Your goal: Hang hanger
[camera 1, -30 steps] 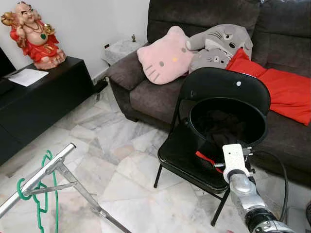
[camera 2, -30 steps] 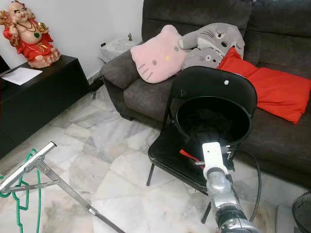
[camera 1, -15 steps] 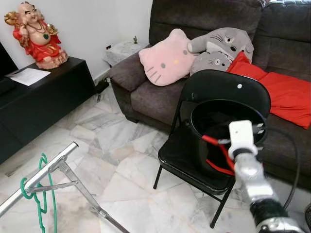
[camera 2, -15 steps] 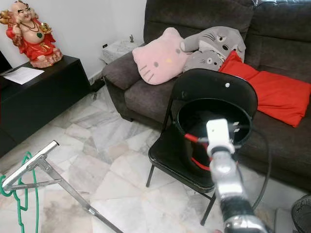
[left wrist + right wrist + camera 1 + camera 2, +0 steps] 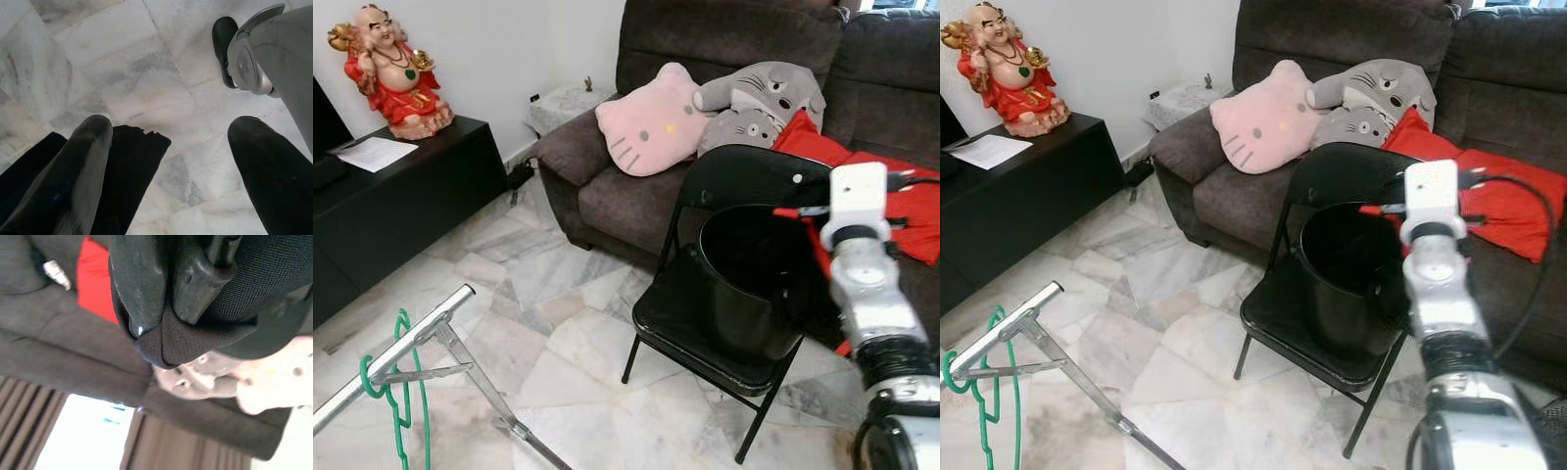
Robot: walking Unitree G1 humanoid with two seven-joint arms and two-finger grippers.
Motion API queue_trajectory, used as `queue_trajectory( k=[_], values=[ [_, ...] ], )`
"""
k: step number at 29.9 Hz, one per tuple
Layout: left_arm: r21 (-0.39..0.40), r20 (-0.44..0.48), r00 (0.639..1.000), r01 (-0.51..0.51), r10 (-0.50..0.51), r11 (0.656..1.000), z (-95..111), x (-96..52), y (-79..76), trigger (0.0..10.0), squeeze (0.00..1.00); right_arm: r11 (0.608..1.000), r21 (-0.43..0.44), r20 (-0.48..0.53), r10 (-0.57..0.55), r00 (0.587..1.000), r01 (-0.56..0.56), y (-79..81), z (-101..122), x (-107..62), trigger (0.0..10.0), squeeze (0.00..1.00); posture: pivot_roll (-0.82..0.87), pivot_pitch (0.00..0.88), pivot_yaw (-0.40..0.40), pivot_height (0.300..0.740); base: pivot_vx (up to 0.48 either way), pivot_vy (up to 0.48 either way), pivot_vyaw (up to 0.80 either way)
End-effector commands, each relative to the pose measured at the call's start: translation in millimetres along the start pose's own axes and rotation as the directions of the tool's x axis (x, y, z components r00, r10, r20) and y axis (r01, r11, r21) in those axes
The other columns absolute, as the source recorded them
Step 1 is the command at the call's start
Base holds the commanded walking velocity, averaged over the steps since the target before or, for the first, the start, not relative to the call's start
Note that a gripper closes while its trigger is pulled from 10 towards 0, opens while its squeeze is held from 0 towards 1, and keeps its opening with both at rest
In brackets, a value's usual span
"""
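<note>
Right hand [image 5: 803, 211]: raised above the black plastic bucket [image 5: 759, 284] on the folding chair [image 5: 705, 323], clamped on black fabric with red trim. Step: carrying. Next: reach the silver rack rail [image 5: 396, 357], beside the green hanger [image 5: 401, 411]. Left hand [image 5: 171, 161]: wide, idle.

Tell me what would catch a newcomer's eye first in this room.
Probably the robot's right arm, raised over the black bucket on the folding chair, its right gripper gripping black cloth with red trim on it. Behind, a pink cat cushion and grey plush sit on the dark sofa. Lower left, a green hanger hangs on a metal rack.
</note>
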State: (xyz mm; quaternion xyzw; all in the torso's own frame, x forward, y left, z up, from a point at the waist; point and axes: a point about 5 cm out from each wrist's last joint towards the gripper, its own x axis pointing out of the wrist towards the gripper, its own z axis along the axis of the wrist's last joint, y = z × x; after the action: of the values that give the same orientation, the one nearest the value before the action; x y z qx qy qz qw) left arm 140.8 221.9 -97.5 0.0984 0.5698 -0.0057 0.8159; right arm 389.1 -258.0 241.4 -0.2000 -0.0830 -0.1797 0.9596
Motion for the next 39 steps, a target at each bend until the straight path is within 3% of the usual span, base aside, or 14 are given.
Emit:
queue_trajectory(
  k=[1, 2, 6, 9, 13, 15, 19, 23, 31, 35, 39],
  values=[
    [-0.014, -0.008, 1.000, -0.011, 0.011, 1.000, -2.6, -0.3, 3.1, 10.0, 0.00, 0.999, -0.004, 0.067, -0.045, 0.997, 0.046, -14.6, 24.8, 10.9, 0.0, 0.00, -0.02, 0.017, 0.089, 0.740, 0.000, 0.000, 0.00],
    [-0.016, -0.007, 1.000, -0.011, 0.011, 1.000, -2.5, -0.3, 3.0, 10.0, 0.00, 0.998, -0.024, 0.083, -0.056, 0.995, 0.058, -22.1, 32.5, 15.9, 0.0, 0.00, -0.02, 0.017, 0.089, 0.740, 0.000, 0.000, 0.00],
    [-0.020, -0.006, 1.000, -0.011, 0.011, 1.000, -2.2, -0.3, 2.9, 10.0, 0.00, 0.995, -0.081, 0.094, -0.050, 0.994, 0.058, -25.8, 41.5, 21.8, 0.0, 0.00, -0.02, 0.023, 0.085, 0.740, 0.000, 0.000, 0.00],
    [-0.023, -0.006, 1.000, -0.011, 0.011, 1.000, -2.2, -0.3, 3.0, 10.0, 0.00, 0.995, -0.095, 0.081, -0.013, 0.997, 0.021, -19.1, 42.5, 23.7, 0.0, 0.00, -0.02, 0.023, 0.085, 0.740, 0.000, 0.000, 0.00],
    [-0.026, -0.007, 1.000, -0.014, 0.014, 1.000, -2.0, -0.3, 3.3, 10.0, 0.00, 0.961, -0.113, -0.027, 0.251, 0.967, -0.253, 33.2, 19.6, 13.7, 0.0, 0.00, 0.00, 0.027, 0.087, 0.740, 0.000, 0.000, 0.00],
    [-0.027, -0.007, 1.000, -0.015, 0.015, 1.000, -1.9, -0.3, 3.4, 10.0, 0.00, 0.948, -0.126, -0.043, 0.289, 0.956, -0.292, 41.8, 15.0, 10.6, 0.0, 0.00, 0.00, 0.028, 0.087, 0.740, 0.000, 0.000, 0.00],
    [-0.031, -0.007, 1.000, -0.016, 0.016, 0.999, -2.0, -0.3, 3.7, 10.0, 0.00, 0.862, -0.185, -0.142, 0.452, 0.881, -0.472, 80.9, -12.9, -10.5, 0.0, 0.00, 0.01, 0.030, 0.084, 0.740, 0.000, 0.000, 0.00],
    [-0.032, -0.007, 1.000, -0.017, 0.017, 0.999, -2.1, -0.4, 3.9, 10.0, 0.00, 0.827, -0.178, -0.159, 0.511, 0.845, -0.534, 96.7, -21.5, -21.0, 0.0, 0.00, 0.01, 0.031, 0.085, 0.740, 0.000, 0.000, 0.00],
    [-0.030, -0.008, 1.000, -0.016, 0.016, 0.999, -1.9, -0.4, 4.1, 10.0, 0.00, 0.785, -0.166, -0.199, 0.566, 0.800, -0.596, 110.1, -34.6, -33.1, 0.0, 0.00, 0.01, 0.031, 0.085, 0.740, 0.000, 0.000, 0.00],
    [-0.031, -0.008, 1.000, -0.016, 0.016, 0.999, -2.0, -0.4, 4.0, 10.0, 0.00, 0.797, -0.112, -0.174, 0.572, 0.802, -0.593, 113.7, -32.3, -34.6, 0.0, 0.00, 0.01, 0.031, 0.083, 0.740, 0.000, 0.000, 0.00],
    [-0.031, -0.008, 1.000, -0.017, 0.017, 0.999, -2.3, -0.4, 4.1, 10.0, 0.00, 0.828, -0.065, -0.107, 0.549, 0.829, -0.557, 114.7, -21.0, -32.1, 0.0, 0.00, 0.00, 0.031, 0.083, 0.740, 0.000, 0.000, 0.00]
  ],
)
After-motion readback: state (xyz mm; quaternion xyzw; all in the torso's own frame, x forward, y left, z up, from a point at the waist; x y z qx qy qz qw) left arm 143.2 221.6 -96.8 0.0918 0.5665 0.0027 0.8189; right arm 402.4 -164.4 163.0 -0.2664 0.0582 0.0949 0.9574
